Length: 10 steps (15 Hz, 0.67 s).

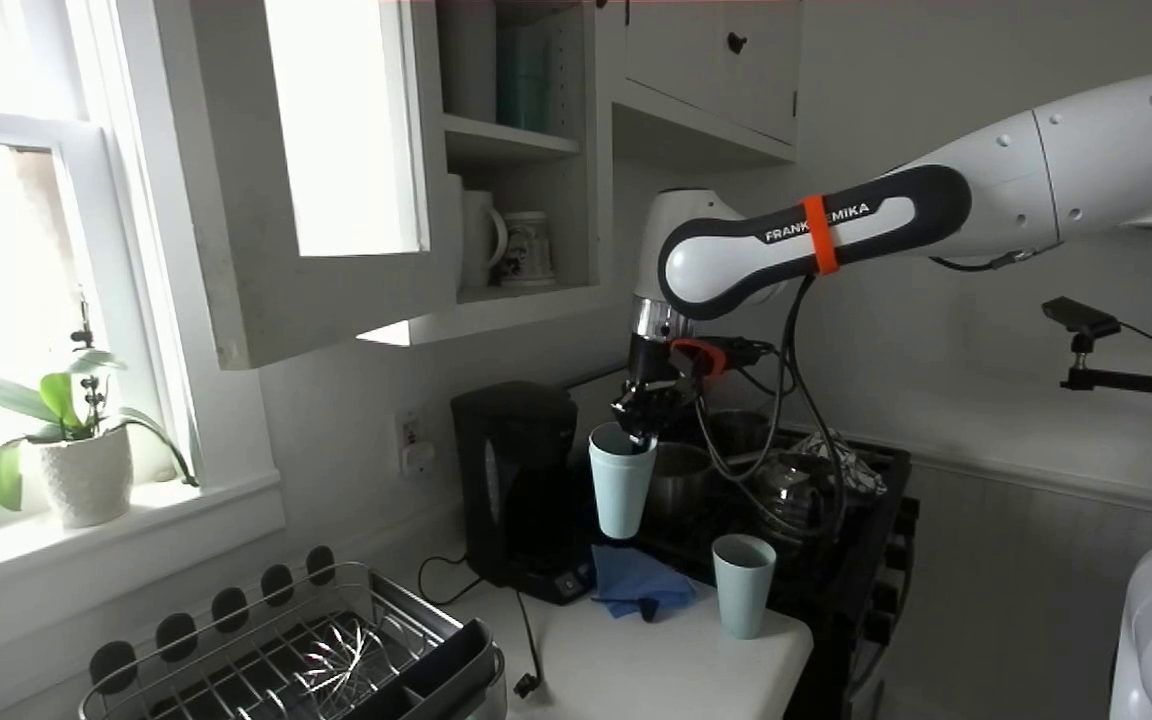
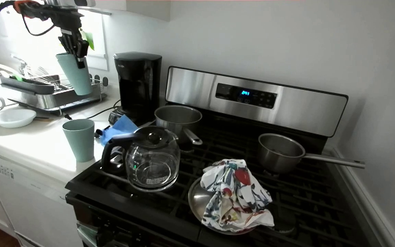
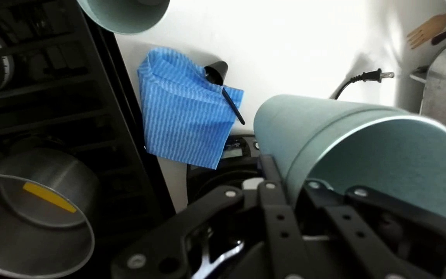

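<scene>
One green cup [image 2: 74,76] — tilted, wall pinched in the gripper [image 3: 293,176]

Beside the held cup [image 2: 76,76], past a gap, the coffee maker [image 2: 138,77] blocks passage.

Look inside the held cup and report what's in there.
The wrist view shows one of the fingers tucked inside the held cup, with plain green inner wall beyond. The bottom is hidden behind the near side, so whether anything lies there cannot be told.

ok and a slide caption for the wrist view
Gripper holding a pale green cup by its wall, with a blue cloth, second cup and steel pot in view.
</scene>
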Available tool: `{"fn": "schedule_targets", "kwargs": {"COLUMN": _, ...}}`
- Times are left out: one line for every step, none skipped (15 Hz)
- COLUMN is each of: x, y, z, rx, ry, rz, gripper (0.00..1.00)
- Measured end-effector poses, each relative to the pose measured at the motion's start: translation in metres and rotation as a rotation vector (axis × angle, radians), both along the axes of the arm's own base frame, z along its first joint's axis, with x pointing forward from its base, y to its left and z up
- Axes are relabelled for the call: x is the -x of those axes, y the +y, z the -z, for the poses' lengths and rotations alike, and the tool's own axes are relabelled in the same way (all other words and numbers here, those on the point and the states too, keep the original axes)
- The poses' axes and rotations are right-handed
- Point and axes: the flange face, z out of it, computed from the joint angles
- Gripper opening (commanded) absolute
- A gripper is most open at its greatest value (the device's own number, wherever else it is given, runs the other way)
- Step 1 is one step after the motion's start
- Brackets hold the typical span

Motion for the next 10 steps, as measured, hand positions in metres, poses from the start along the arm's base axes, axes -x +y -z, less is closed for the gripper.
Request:
{"fn": "schedule_targets", "kwargs": {"x": 0.0, "y": 0.0, "z": 0.0, "rx": 0.0, "ry": 0.0, "rz": 0.0, "gripper": 0.07}}
{"fn": "schedule_targets", "kwargs": {"x": -0.001, "y": 0.001, "z": 0.002, "rx": 0.001, "ry": 0.004, "rz": -0.001, "gripper": 0.07}}
{"fn": "schedule_targets", "kwargs": {"x": -0.002, "y": 0.002, "z": 0.005, "rx": 0.002, "ry": 0.01, "rz": -0.003, "gripper": 0.07}}
{"fn": "schedule_targets", "kwargs": {"x": -0.003, "y": 0.003, "z": 0.008, "rx": 0.002, "ry": 0.016, "rz": -0.004, "gripper": 0.07}}
{"fn": "schedule_targets", "kwargs": {"x": -0.003, "y": 0.003, "z": 0.009, "rx": 0.002, "ry": 0.018, "rz": -0.004, "gripper": 0.02}}
{"fn": "schedule_targets", "kwargs": {"x": -0.003, "y": 0.003, "z": 0.009, "rx": 0.003, "ry": 0.018, "rz": -0.004, "gripper": 0.02}}
{"fn": "schedule_targets", "kwargs": {"x": -0.004, "y": 0.003, "z": 0.01, "rx": 0.003, "ry": 0.019, "rz": -0.004, "gripper": 0.02}}
{"fn": "schedule_targets", "kwargs": {"x": -0.004, "y": 0.004, "z": 0.01, "rx": 0.003, "ry": 0.02, "rz": -0.007, "gripper": 0.02}}
{"fn": "schedule_targets", "kwargs": {"x": -0.004, "y": 0.005, "z": 0.009, "rx": 0.004, "ry": 0.018, "rz": -0.013, "gripper": 0.02}}
{"fn": "schedule_targets", "kwargs": {"x": -0.004, "y": 0.007, "z": 0.007, "rx": 0.004, "ry": 0.013, "rz": -0.021, "gripper": 0.02}}
